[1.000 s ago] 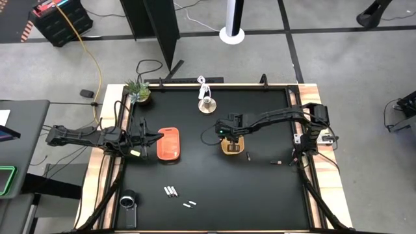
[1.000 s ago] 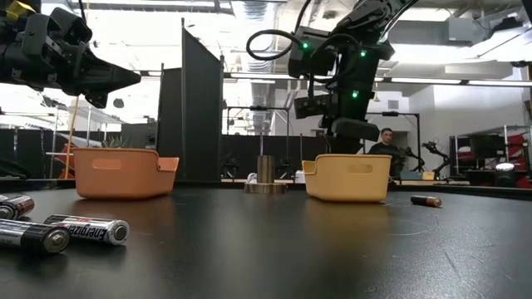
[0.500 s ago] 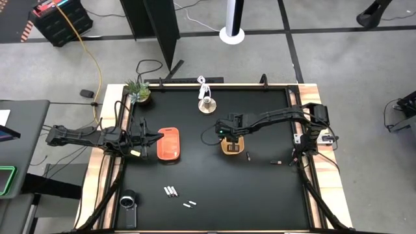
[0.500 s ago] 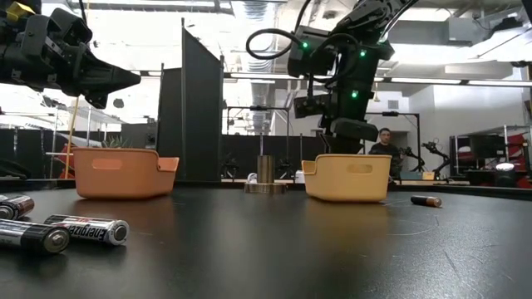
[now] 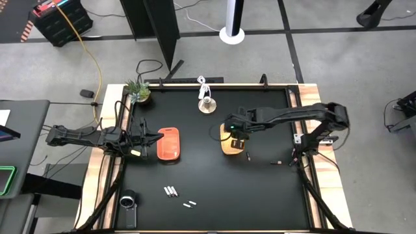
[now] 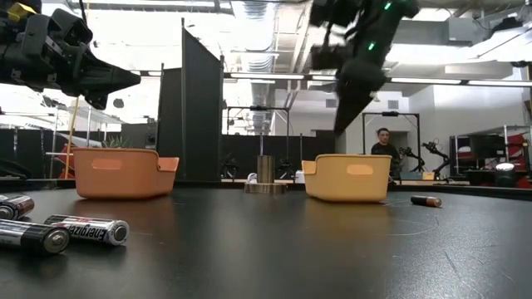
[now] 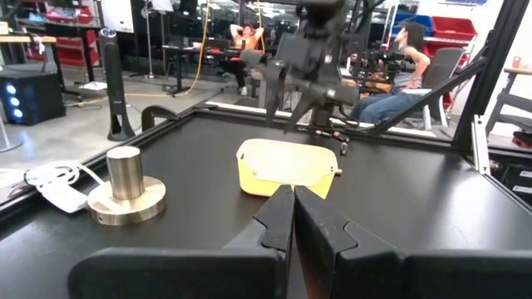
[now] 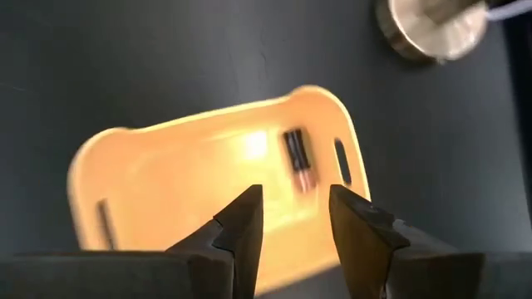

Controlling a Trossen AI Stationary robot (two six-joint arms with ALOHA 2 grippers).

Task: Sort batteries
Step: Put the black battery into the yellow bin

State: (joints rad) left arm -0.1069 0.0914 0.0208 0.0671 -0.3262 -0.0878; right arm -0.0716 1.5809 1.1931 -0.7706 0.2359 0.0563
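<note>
- My right gripper point(image 8: 293, 218) hangs above the oblong yellow plastic tray point(image 8: 158, 166) near the middle of the black desk point(image 5: 260, 188); its fingers stand parted with nothing between them.
- One dark cylindrical battery point(image 8: 297, 160) lies inside that yellow tray.
- My left gripper point(image 7: 293, 218) is pinched shut and empty, at the desk's left edge beside the oblong orange tray point(image 5: 168, 143).
- A cluster of whitish batteries point(image 5: 170, 191) and two more lie near the front edge.
- Two more dark batteries point(image 5: 247, 155) sit right of the yellow tray, towards the right edge.
- A short metal cylinder on a round base point(image 5: 207, 104) stands near the back edge.
</note>
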